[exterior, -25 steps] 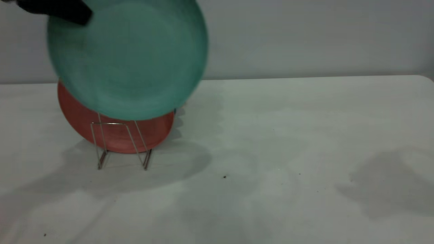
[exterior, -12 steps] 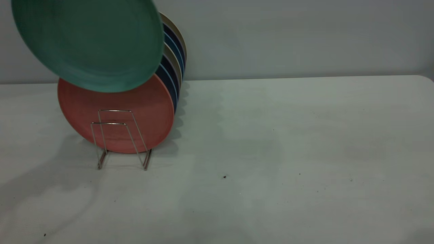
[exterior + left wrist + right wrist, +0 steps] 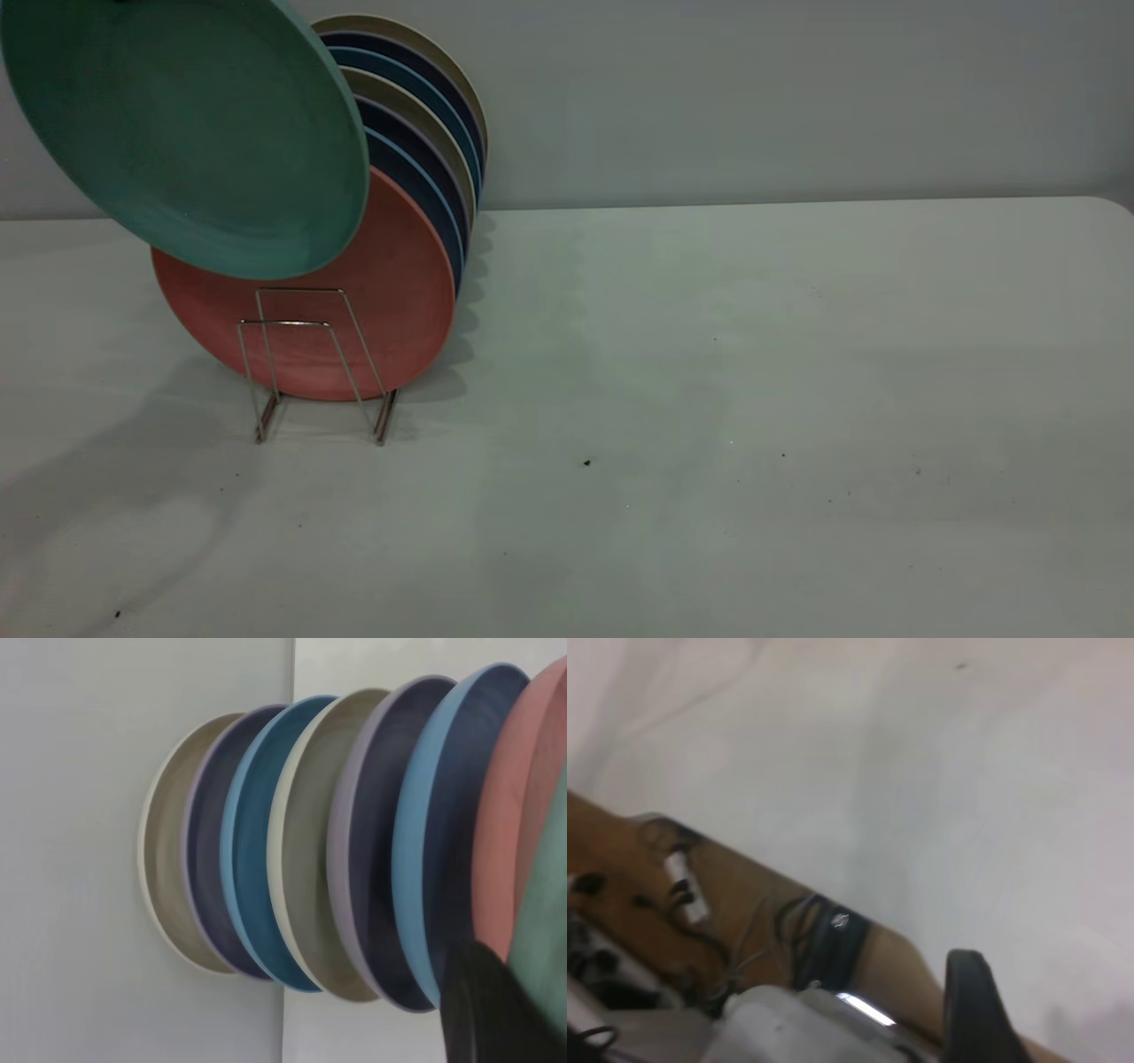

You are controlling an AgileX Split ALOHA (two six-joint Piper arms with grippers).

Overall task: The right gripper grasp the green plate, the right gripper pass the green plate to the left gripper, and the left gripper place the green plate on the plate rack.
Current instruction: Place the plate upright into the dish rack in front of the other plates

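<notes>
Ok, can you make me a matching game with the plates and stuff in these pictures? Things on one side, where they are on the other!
Things:
1. green plate
2. pink plate
3. plate rack
4. beige plate

Places:
A. standing in the rack, nearest the camera of the racked plates
B. at the very back of the row
C. up in the air, tilted, in front of the row
D. sitting on the white table, its wire loops in front of the pink plate

Pairs: 1-C, 2-A, 3-D, 4-B
</notes>
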